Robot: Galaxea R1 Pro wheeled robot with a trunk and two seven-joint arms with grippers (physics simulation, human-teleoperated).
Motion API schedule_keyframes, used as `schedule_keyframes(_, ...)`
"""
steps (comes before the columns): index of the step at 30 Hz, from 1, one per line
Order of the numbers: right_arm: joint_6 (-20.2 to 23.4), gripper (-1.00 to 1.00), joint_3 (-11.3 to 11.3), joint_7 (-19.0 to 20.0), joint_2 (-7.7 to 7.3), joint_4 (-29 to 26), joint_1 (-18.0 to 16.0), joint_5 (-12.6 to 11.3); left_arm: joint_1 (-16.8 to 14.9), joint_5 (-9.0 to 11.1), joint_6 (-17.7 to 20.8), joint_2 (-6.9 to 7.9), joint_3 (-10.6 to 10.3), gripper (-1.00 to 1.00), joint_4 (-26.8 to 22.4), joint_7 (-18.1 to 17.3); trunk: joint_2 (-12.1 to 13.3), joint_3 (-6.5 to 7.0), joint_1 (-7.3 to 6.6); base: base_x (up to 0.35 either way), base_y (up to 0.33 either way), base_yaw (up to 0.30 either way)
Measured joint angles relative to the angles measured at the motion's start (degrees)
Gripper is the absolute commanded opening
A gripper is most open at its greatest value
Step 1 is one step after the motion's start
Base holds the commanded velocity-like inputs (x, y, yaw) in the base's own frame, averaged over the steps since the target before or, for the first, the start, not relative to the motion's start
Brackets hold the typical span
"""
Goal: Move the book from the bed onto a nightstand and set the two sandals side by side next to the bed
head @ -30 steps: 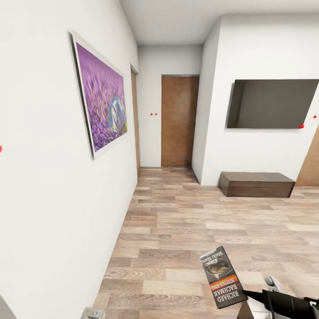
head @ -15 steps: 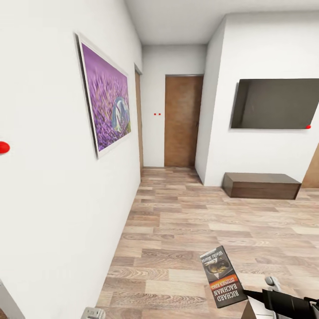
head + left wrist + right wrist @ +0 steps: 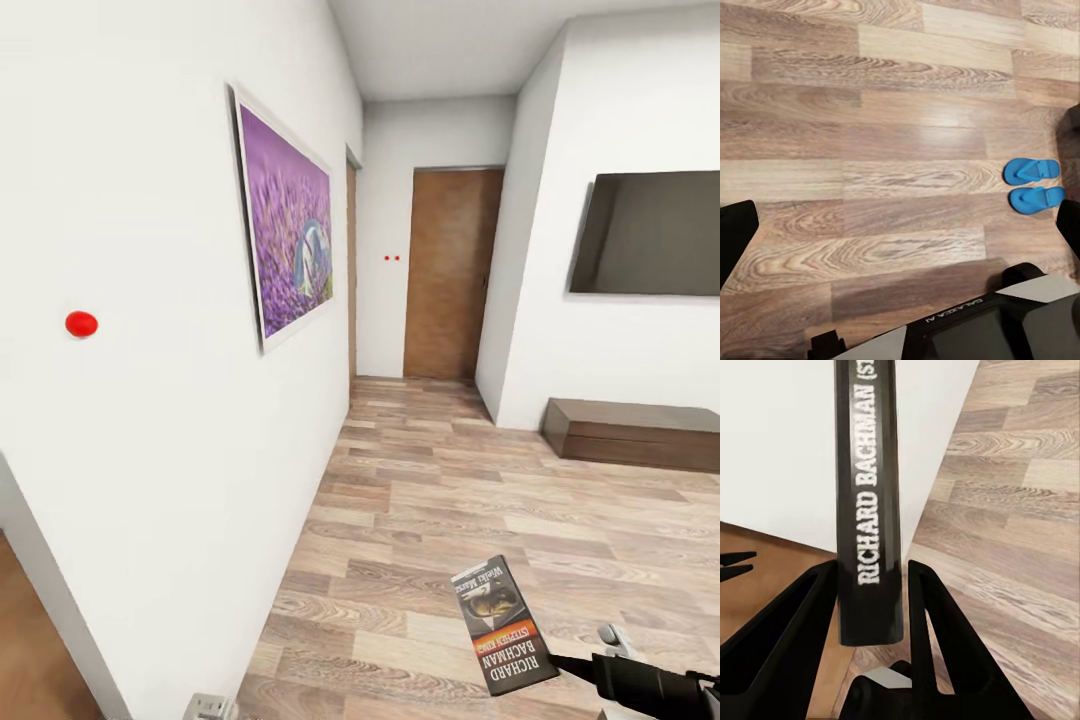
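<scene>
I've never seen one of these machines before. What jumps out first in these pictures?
Probably the large purple lavender painting on the white wall to the left, then the dark flat television mounted on the right-hand wall. Low in the head view, the right pincer grips a thin grey-black paperback book with an orange band, while two bright blue flip-flops lie side by side on the wood-plank floor.

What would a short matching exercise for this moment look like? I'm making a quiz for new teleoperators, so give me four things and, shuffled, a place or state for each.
Things:
1. book
2. sandals
3. purple picture
4. dark screen

Places or states:
A. hangs on the left-hand wall in the head view
B. lie side by side on the wood floor
C. clamped between the right gripper's fingers
D. mounted above a low brown cabinet

Pairs: 1-C, 2-B, 3-A, 4-D
</scene>
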Motion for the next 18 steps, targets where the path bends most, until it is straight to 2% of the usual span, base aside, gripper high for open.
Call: schedule_keyframes(18,-0.05,-1.0,-0.1,-0.06,-0.01,-0.01,0.02,-0.14,-0.01,0.0,0.01,-0.01,0.02,1.0,0.01,0.02,0.0,0.0,0.0,0.0,0.0,0.017)
